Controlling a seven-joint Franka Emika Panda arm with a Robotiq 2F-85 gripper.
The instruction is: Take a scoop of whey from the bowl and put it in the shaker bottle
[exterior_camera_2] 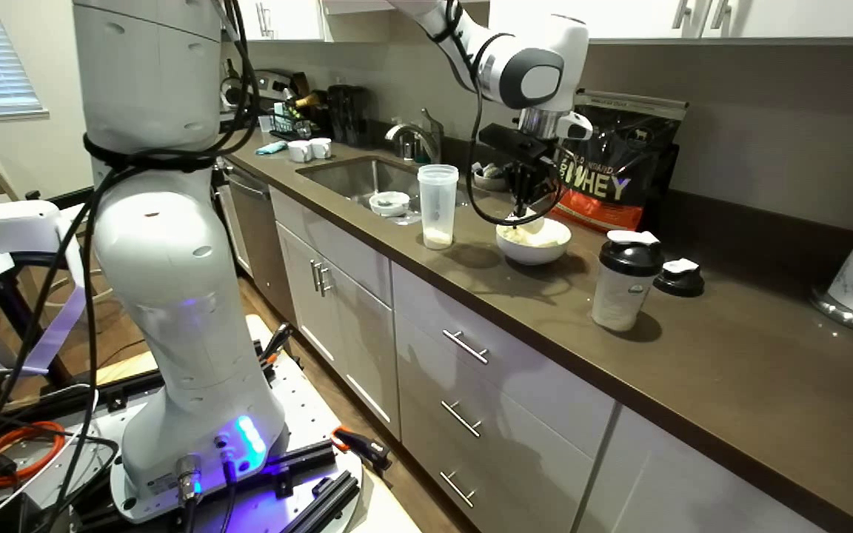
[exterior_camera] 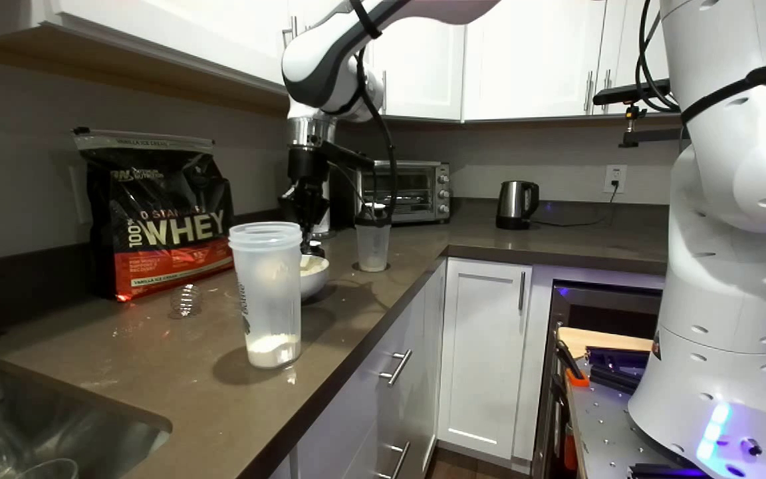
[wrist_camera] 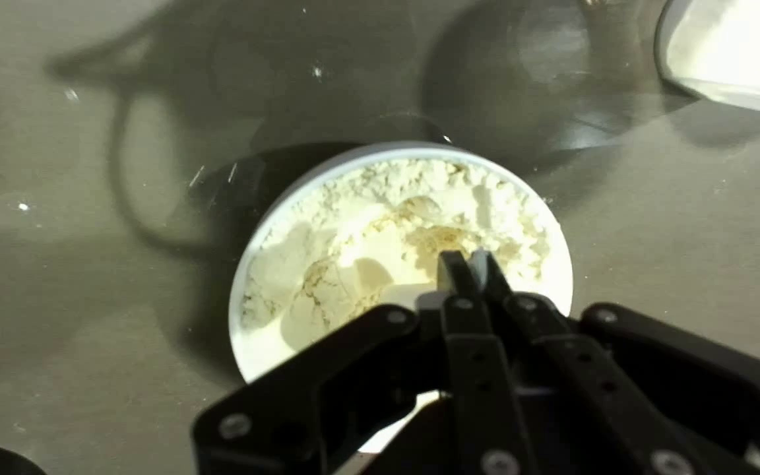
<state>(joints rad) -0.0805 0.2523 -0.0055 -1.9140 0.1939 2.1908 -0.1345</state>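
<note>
Dim wall (exterior_camera: pixel 24 146), bright cabinets (exterior_camera: pixel 416 73), blue-lit robot base (exterior_camera: pixel 709 392) (both exterior views), shadows on the table (wrist_camera: pixel 314 79), glare on the whey (wrist_camera: pixel 380 244).

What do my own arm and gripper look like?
White arm with dark grey sections, black cables strapped along it and a glowing blue light strip on its base. The gripper is black, with slim jointed fingers and silvery screw heads.

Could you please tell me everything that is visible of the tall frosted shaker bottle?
The tall, translucent, frosted plastic shaker bottle stands upright and lidless on the brown countertop, near the front edge. Its wide mouth is ridged outside, dark lettering runs along one side, and a low layer of pale off-white powder lies at the bottom. Only the countertop visibly touches it; the low white bowl stands apart.
</note>
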